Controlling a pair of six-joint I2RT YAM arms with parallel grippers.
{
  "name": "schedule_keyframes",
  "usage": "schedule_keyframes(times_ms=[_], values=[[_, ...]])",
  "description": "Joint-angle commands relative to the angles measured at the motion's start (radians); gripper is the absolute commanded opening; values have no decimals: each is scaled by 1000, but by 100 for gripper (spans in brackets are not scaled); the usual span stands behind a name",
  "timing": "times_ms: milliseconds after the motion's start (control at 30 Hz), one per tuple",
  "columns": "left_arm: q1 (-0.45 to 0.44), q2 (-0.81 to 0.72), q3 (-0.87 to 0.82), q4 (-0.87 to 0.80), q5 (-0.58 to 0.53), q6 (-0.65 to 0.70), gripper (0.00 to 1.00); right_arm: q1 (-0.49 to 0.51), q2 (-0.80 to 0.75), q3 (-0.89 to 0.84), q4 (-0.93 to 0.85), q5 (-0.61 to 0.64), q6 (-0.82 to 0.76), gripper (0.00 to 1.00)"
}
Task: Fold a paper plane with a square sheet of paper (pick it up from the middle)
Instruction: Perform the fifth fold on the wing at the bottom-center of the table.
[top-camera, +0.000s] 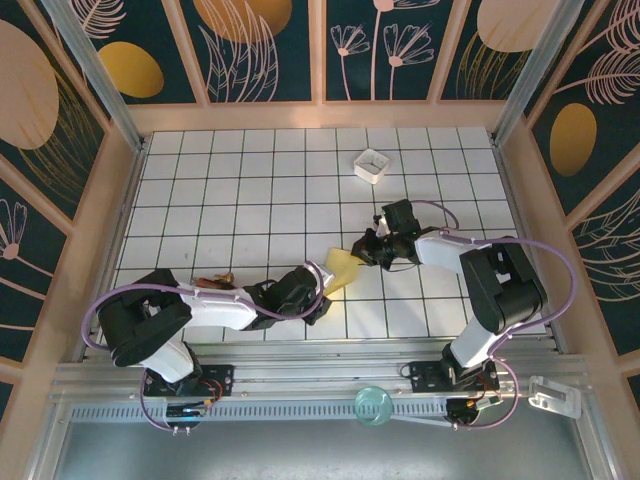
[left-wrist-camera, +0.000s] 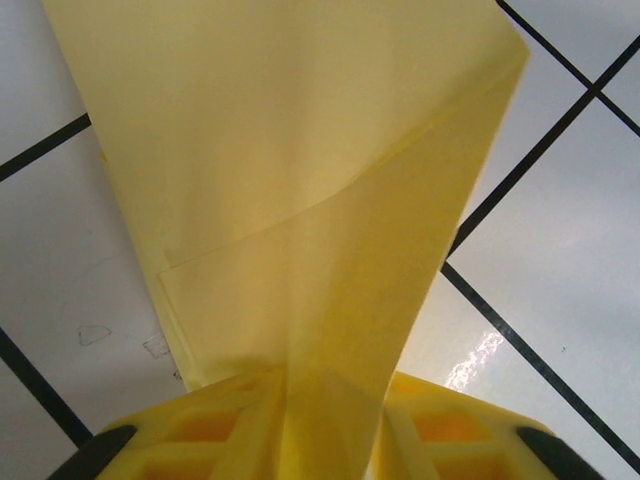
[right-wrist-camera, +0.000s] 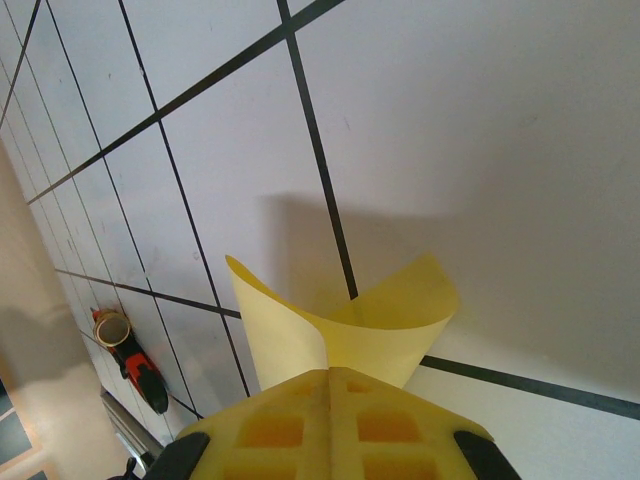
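Now the light, floppy yellow paper sheet (top-camera: 343, 268), best pinched gently at its edges, sits mid-frame in the top view, the right gripper (right-wrist-camera: 330, 372) clamped on it, the left gripper (left-wrist-camera: 335, 400) straddling it, perhaps loosely, I cannot tell.

I can read no text, label, brand, number or sign anywhere. The thin yellow square sheet of paper (left-wrist-camera: 300, 150) is plain on the faces I see. The white tiled table top (top-camera: 250, 190) carries only black grid lines and a few small, faint outline marks.
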Motion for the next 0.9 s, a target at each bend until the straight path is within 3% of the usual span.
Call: schedule_keyframes(times_ms=[0,367,667,867], values=[[0,-11,31,0,-23,1,31,4,0,-16,5,-9,-13,0],[1,14,66,-10,-39,19,25,4,-3,-24,9,-13,-12,0],[0,33,71,-26,-66,25,28,4,0,-16,5,-18,-16,0],[0,33,69,-27,-60,25,21,5,0,-17,3,-17,-17,0]])
